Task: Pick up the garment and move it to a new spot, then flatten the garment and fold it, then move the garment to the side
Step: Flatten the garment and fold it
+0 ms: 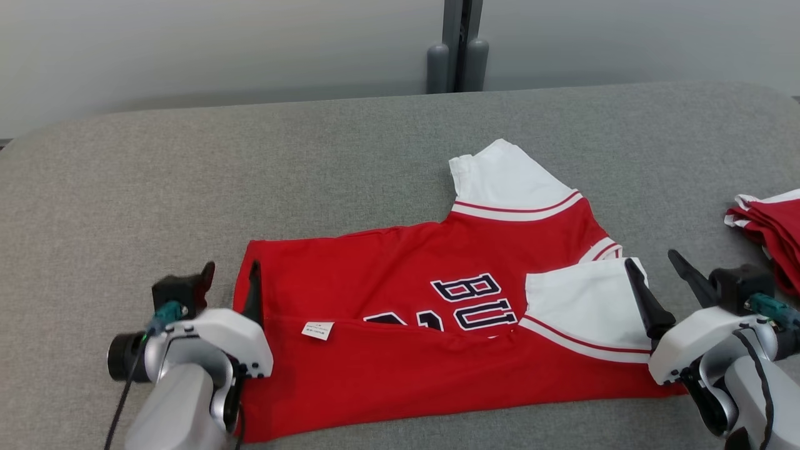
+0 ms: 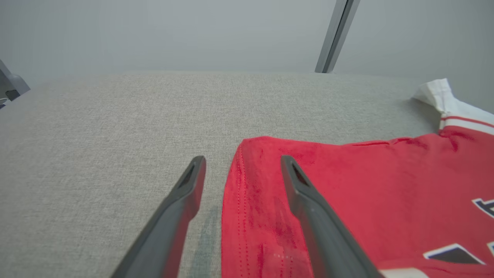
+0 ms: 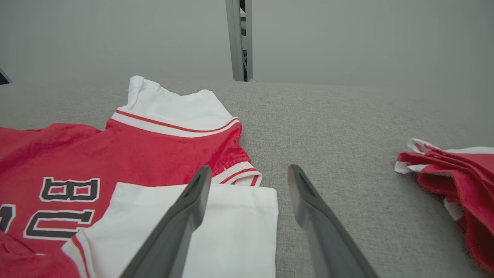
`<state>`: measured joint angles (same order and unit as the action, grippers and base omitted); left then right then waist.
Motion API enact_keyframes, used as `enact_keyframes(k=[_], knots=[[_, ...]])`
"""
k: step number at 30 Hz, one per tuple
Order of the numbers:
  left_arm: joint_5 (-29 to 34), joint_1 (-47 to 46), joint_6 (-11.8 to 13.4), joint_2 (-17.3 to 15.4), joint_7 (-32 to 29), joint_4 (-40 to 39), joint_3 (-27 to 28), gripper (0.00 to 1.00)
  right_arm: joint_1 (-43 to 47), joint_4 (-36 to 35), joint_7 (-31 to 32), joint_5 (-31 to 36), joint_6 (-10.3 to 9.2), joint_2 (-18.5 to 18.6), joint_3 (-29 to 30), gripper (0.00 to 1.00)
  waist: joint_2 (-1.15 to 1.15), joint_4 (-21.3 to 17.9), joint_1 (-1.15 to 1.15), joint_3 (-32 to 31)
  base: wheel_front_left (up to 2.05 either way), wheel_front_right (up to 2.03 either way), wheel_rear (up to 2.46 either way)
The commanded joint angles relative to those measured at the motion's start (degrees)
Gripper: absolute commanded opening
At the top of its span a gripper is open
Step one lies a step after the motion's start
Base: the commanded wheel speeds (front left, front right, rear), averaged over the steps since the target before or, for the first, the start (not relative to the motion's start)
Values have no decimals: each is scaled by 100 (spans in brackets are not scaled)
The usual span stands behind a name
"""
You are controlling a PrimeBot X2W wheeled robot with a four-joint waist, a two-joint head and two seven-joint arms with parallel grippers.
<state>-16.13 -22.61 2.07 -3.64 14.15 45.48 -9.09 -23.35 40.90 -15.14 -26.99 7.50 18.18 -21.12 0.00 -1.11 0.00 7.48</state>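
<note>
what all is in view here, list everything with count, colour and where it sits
jersey: 1, red with white sleeves and dark lettering, spread mid-table, near long edge folded over
label: 1, white, on the folded flap, towards the jersey's left end
folded pile: 1, red with white trim, table's right edge; number of pieces unclear
table: 1, grey fabric top, under everything
upright post: 1, dark grey, behind the far edge
wall: 1, pale grey, background
left gripper: 1, white body, dark jaws open astride the jersey's left edge
right gripper: 1, white body, dark jaws open at the near sleeve's outer edge
</note>
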Motion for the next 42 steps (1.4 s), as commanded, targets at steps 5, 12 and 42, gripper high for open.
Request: enact_keyframes(k=[5, 12, 42], knots=[[-25, -1052, -95, -45, -316, 753, -53, 100, -467, 63, 5, 15, -2, 13, -307, 100, 0, -114, 0, 315, 0, 0, 0], [17, -1720, 37, -65, -570, 1572, -129, 100, -854, 105, 5, -55, -2, 81, -601, 100, 0, -217, 0, 640, 0, 0, 0], [-1154, -2343, 79, 53, -19, 1262, -1825, 0, -3620, 1275, 1255, -973, -2, 380, -1845, 100, 0, 942, 0, 1687, 0, 0, 0]])
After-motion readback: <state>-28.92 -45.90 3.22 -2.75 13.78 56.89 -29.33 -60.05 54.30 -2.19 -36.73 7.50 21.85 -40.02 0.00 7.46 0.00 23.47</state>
